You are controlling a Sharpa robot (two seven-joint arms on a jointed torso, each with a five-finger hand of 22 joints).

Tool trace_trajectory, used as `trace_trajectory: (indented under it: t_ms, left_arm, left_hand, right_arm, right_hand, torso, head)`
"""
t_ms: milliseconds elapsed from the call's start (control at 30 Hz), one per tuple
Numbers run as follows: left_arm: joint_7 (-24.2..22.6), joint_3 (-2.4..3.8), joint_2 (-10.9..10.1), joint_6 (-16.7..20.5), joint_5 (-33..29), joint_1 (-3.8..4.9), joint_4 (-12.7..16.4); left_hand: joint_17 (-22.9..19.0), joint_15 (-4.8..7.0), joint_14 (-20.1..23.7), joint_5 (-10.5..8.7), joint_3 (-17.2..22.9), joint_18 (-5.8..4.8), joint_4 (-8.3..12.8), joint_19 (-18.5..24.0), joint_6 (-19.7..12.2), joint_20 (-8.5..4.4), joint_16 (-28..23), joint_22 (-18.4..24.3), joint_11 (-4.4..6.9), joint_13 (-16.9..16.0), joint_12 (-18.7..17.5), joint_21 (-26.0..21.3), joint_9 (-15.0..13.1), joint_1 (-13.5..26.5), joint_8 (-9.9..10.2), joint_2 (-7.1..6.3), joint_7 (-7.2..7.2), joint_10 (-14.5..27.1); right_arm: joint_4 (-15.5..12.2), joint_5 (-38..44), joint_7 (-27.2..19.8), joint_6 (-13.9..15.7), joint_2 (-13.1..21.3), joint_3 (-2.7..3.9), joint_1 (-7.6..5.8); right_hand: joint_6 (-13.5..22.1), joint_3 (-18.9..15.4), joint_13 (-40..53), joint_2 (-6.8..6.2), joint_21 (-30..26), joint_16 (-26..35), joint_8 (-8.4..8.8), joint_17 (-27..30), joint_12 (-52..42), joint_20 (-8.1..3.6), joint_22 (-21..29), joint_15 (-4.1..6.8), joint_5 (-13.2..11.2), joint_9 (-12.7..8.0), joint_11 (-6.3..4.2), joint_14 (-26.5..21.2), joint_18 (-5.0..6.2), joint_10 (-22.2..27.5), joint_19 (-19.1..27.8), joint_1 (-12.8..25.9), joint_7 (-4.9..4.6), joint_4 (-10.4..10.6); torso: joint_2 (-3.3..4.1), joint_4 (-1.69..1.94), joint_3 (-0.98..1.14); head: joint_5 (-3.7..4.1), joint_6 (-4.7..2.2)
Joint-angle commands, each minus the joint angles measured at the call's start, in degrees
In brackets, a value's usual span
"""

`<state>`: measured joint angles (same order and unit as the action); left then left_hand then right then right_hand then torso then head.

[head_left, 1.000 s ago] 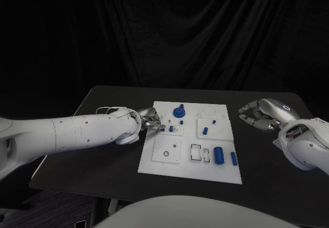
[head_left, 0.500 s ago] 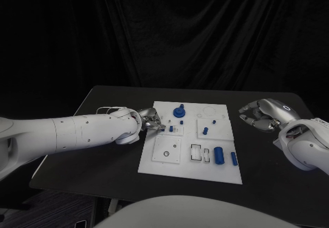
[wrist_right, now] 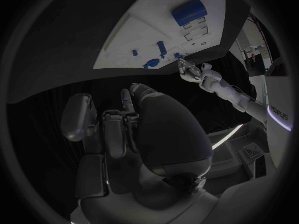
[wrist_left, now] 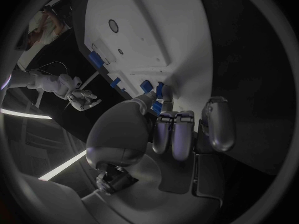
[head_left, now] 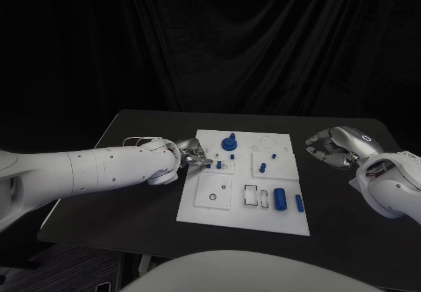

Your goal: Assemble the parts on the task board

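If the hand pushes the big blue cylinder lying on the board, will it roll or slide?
The big blue cylinder lies on its side on the task board, so a sideways push would probably roll it. It looks rigid and smooth, perhaps slippery to pinch. A lengthwise push would more likely slide it.

Dim room, one pale island of light — the task board (head_left: pixel 244 182).

Black curtain and black table (head_left: pixel 131 201) swallow nearly everything; light from above brightens the white arms and puts soft glints on the left hand (head_left: pixel 191 154) and right hand (head_left: pixel 333 148). Both wrist views are murky circles — edges bend strongly toward the rim, with thin bright streaks of room light low down.
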<state>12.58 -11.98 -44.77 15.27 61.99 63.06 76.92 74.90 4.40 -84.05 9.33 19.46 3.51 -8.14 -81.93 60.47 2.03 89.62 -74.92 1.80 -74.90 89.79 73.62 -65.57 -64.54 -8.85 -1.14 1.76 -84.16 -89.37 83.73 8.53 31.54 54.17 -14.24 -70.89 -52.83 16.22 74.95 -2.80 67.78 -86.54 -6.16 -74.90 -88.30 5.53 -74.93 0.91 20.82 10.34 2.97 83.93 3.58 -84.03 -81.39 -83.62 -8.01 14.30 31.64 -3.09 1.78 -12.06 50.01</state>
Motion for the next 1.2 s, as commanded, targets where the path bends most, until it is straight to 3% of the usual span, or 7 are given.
trace_trajectory:
  t_ms: [33, 233, 400, 967, 1000, 1100, 1200]
  left_arm:
    - [0.23, -0.10, 0.20, -1.28, -0.12, -0.34, 0.19]
    - [0.82, -0.10, 0.24, -1.74, -0.12, -0.41, 0.15]
    - [0.81, -0.10, 0.20, -1.11, -0.12, -0.45, 0.00]
    - [-0.33, -0.10, 0.38, 0.60, -0.12, -0.50, -0.42]
    - [-0.92, -0.10, 0.36, 1.27, -0.12, -0.50, -0.44]
    - [-4.21, -0.10, 0.16, 5.23, -0.12, -0.50, -0.45]
    - [-8.54, -0.10, -0.37, 10.51, -0.12, -0.51, -0.40]
  left_hand:
    - [15.10, -0.19, -5.95, -0.98, -1.63, 0.32, -1.32, 0.28, 0.18, 0.19, 0.38, -9.99, -0.31, -15.10, 0.21, -0.17, 0.14, 1.52, 0.39, -0.09, 0.52, -5.84]
    - [15.10, -0.46, -5.95, -4.21, -7.13, 0.32, -6.05, 0.26, 0.47, 0.45, 0.38, -9.99, -0.59, -15.10, 0.21, -0.19, 0.52, 6.23, 0.61, -0.05, 0.84, -5.84]
    - [15.10, -0.44, -5.95, -3.99, -10.36, 0.30, -8.32, 0.15, 0.82, 0.47, 0.38, -10.04, -0.58, -15.10, 0.21, -0.03, 0.53, 7.77, 0.51, 0.86, 0.77, -5.84]
    - [15.10, -0.63, -5.95, -2.84, -17.58, 0.36, -8.72, 0.31, -0.92, 0.62, 0.38, -9.96, -0.80, -15.10, 0.21, -0.32, -1.53, 13.51, -1.06, 5.51, 1.02, -5.84]
    - [15.10, -0.64, -5.95, -2.81, -18.06, 0.36, -8.74, 0.30, -0.99, 0.64, 0.38, -9.96, -0.81, -15.10, 0.21, -0.31, -1.62, 13.92, -1.15, 5.75, 1.03, -5.84]
    - [15.10, -0.60, -5.95, -3.68, -21.64, 0.01, -8.70, -0.54, -1.20, 0.65, 0.38, -10.44, -0.78, -15.10, 0.21, 1.30, -2.58, 16.75, -2.15, 8.52, 0.99, -5.84]
    - [15.10, -0.35, -5.95, -2.52, -24.06, -0.60, -8.64, -2.04, -2.09, 0.39, 0.38, -11.28, -0.49, -15.10, 0.21, 4.19, -5.42, 15.32, -4.68, 9.76, 0.70, -5.84]
  right_arm:
    - [-0.03, 0.19, 1.10, -0.32, 0.04, 0.04, 0.17]
    - [-0.06, 0.19, 1.16, -0.40, 0.05, 0.04, 0.22]
    - [-0.14, 0.19, 1.19, -0.37, 0.13, 0.04, 0.25]
    - [-0.30, 0.19, 1.17, -0.36, 0.30, 0.04, 0.27]
    - [-0.32, 0.19, 1.16, -0.34, 0.32, 0.04, 0.27]
    - [-0.35, 0.19, 1.10, -0.21, 0.35, 0.04, 0.27]
    - [-0.38, 0.19, 1.00, -0.06, 0.44, 0.04, 0.27]
  right_hand:
    - [-0.32, 0.43, 10.29, -0.30, -0.20, 0.33, 0.34, -10.39, 0.18, -0.26, -8.65, -0.09, 0.32, -0.08, 0.30, 4.33, 1.17, -2.37, 0.04, -0.09, -0.01, -0.07]
    - [-0.32, 0.43, 10.29, -0.30, -0.20, 0.33, 0.34, -10.39, 0.18, -0.26, -8.65, -0.09, 0.32, -0.08, 0.30, 4.33, 1.17, -2.37, 0.04, -0.09, -0.01, -0.07]
    - [-0.32, 0.43, 10.29, -0.30, -0.20, 0.33, 0.34, -10.39, 0.18, -0.26, -8.65, -0.09, 0.32, -0.08, 0.30, 4.33, 1.17, -2.37, 0.04, -0.09, -0.01, -0.07]
    - [-0.35, 0.44, 10.30, -0.31, -0.23, 0.30, 0.33, -10.43, 0.17, -0.26, -8.65, -0.09, 0.33, -0.08, 0.30, 4.35, 1.17, -2.38, 0.04, -0.07, -0.01, -0.08]
    - [-0.35, 0.44, 10.30, -0.31, -0.23, 0.30, 0.33, -10.43, 0.17, -0.26, -8.65, -0.09, 0.33, -0.08, 0.30, 4.35, 1.17, -2.38, 0.04, -0.07, -0.01, -0.08]
    - [-0.35, 0.44, 10.30, -0.31, -0.23, 0.30, 0.33, -10.43, 0.17, -0.26, -8.65, -0.09, 0.33, -0.08, 0.30, 4.35, 1.17, -2.38, 0.04, -0.07, -0.01, -0.08]
    - [-0.35, 0.44, 10.30, -0.31, -0.23, 0.30, 0.33, -10.43, 0.17, -0.26, -8.65, -0.09, 0.33, -0.08, 0.30, 4.35, 1.17, -2.38, 0.04, -0.07, -0.01, -0.08]
  torso:
    - [-0.05, -0.01, 0.02]
    - [-0.08, -0.11, 0.02]
    - [-0.03, -0.05, 0.01]
    - [0.04, 0.01, -0.02]
    - [0.03, -0.01, -0.02]
    - [0.02, -0.01, -0.03]
    - [0.03, 0.03, -0.02]
  head:
    - [-0.05, -0.01]
    - [-0.15, -0.01]
    - [-0.10, -0.01]
    - [-0.14, -0.01]
    - [-0.16, -0.01]
    - [-0.11, -0.01]
    - [0.07, -0.01]
